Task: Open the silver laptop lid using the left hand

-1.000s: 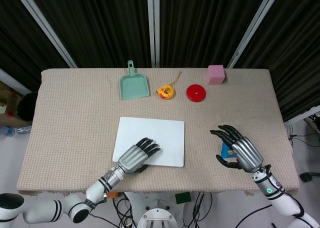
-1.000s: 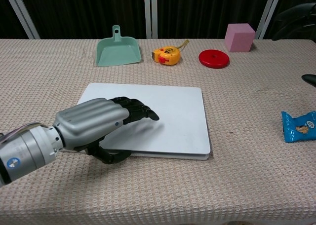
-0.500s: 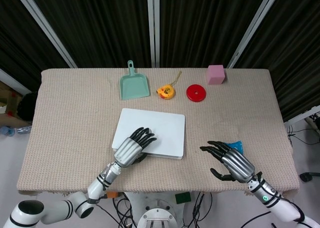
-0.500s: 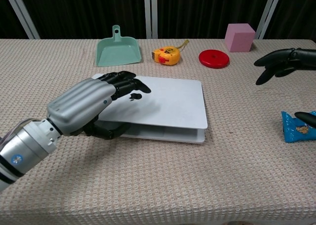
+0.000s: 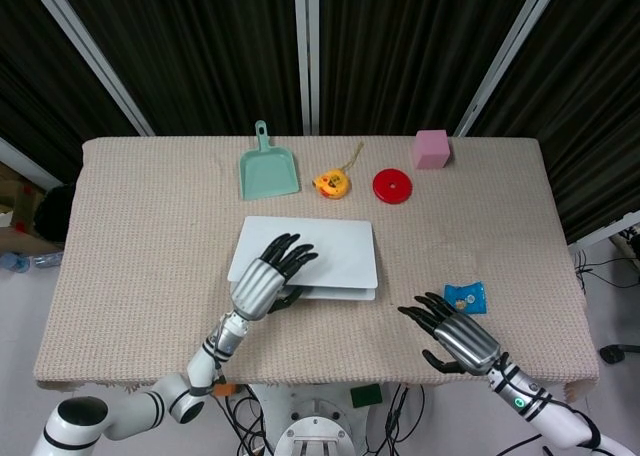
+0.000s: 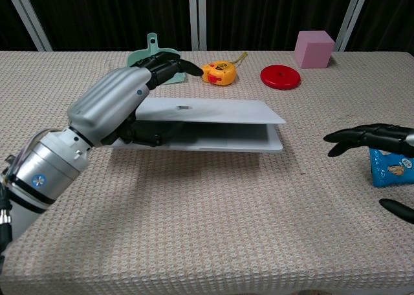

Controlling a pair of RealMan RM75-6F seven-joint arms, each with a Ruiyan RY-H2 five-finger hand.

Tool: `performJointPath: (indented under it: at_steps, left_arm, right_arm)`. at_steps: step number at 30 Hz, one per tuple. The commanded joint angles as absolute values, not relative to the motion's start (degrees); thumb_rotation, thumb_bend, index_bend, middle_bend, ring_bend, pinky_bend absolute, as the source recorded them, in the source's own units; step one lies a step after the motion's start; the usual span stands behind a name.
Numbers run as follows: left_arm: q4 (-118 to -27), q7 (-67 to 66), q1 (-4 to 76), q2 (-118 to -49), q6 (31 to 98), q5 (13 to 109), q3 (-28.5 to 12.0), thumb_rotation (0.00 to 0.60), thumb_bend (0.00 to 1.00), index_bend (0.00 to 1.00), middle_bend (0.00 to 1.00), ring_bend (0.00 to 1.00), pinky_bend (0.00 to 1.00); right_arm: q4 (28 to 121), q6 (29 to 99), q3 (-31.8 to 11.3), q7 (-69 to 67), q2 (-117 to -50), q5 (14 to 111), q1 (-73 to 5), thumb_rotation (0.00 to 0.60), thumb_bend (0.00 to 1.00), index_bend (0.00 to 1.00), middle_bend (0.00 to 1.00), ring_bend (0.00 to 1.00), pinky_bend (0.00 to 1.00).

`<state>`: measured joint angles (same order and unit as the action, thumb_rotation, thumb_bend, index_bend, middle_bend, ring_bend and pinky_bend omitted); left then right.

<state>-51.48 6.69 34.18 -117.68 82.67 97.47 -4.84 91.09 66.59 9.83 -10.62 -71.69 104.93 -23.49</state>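
Chest view shows the left robot hand (image 6: 123, 101) gripping the near-left edge of the silver laptop lid (image 6: 213, 112), raised a crack above its base mid-table. Best to swing upward about the far hinge, thumb underneath. Right robot hand (image 6: 372, 138) hovers spread, holding nothing.

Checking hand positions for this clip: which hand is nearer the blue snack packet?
Right. The right hand hovers open just in front of the blue snack packet, not touching it. The left hand is across the table, gripping the front edge of the laptop lid.
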Motion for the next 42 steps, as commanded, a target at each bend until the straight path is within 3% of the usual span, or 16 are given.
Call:
performJointPath:
  at_steps: [1, 13, 30, 42]
  left_arm:
    - [-51.78, 6.35, 34.44, -117.4, 82.43, 97.24, -4.86, 0.6, 0.74, 0.19, 0.18, 0.07, 0.11]
    - [-51.68, 6.22, 34.47, -117.35, 82.22, 96.29, -4.43, 0.6, 0.74, 0.19, 0.18, 0.07, 0.11]
    - [-50.56, 5.31, 35.22, -117.54, 81.2, 95.41, -4.42, 0.6, 0.73, 0.19, 0.18, 0.07, 0.1]
    - [-51.18, 0.5, 38.16, -115.64, 78.42, 94.44, -6.5, 0.6, 0.73, 0.19, 0.18, 0.07, 0.1]
  right_arm:
    - [89.71, 64.64, 8.9, -8.35, -74.11, 103.77, -24.58, 0.6, 0.48, 0.0, 0.04, 0.0, 0.0]
    - [87.62, 62.47, 5.88, -8.12, -79.83, 102.79, -28.19, 0.6, 0.49, 0.0, 0.04, 0.0, 0.0]
    - [83.96, 53.59, 3.69, -11.74, -86.92, 97.32, -34.38, 0.6, 0.48, 0.0, 0.05, 0.0, 0.0]
    - [83.41, 49.97, 3.5, -12.61, -89.86, 95.33, -37.53, 0.6, 0.49, 0.0, 0.06, 0.0, 0.0]
